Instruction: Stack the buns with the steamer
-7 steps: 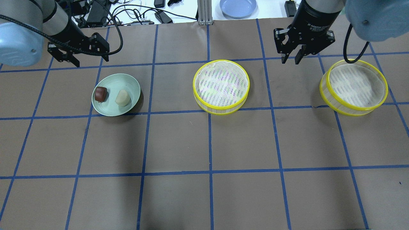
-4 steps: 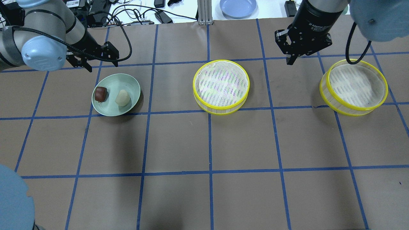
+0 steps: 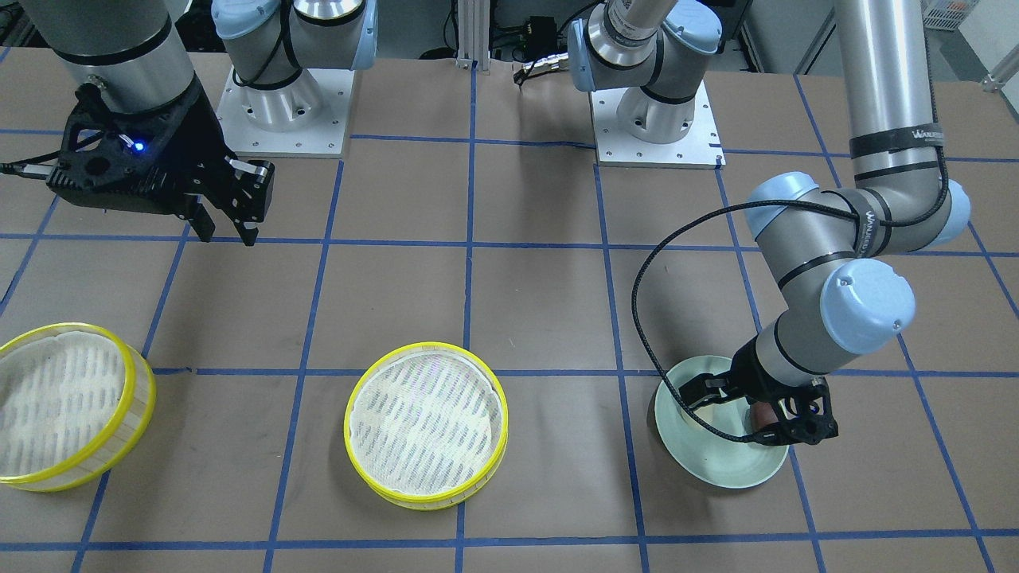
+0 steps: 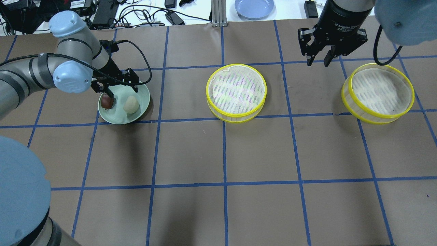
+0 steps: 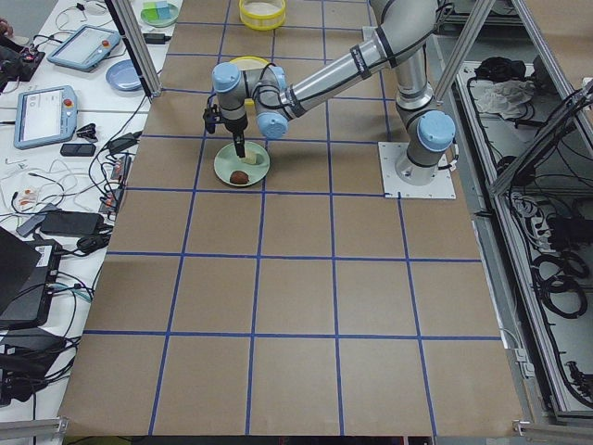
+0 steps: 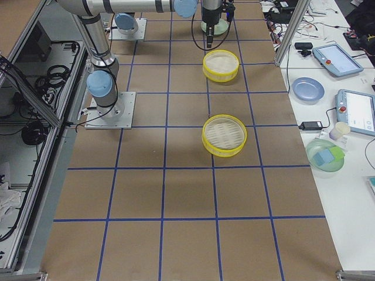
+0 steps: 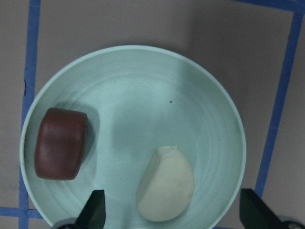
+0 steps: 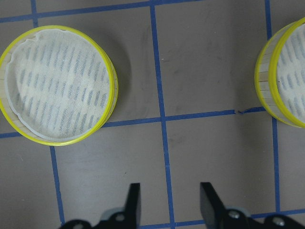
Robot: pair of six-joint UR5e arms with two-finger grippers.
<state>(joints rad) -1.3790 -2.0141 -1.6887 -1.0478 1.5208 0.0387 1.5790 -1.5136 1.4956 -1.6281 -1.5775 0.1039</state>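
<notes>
A dark reddish-brown bun and a cream-white bun lie side by side on a pale green plate. My left gripper is open and empty just above the plate. In the left wrist view its fingers straddle the cream bun without touching it. Two empty yellow-rimmed steamer trays stand to the right, one mid-table and one far right. My right gripper is open and empty, held high behind and between them.
A blue plate and cables lie on the white bench beyond the table's far edge. The brown table cover has a blue tape grid. The two arm bases stand at the robot's side of the table.
My left arm has come almost straight down over the buns. My right gripper has shifted slightly to the right. The buns and the steamers have not moved.
</notes>
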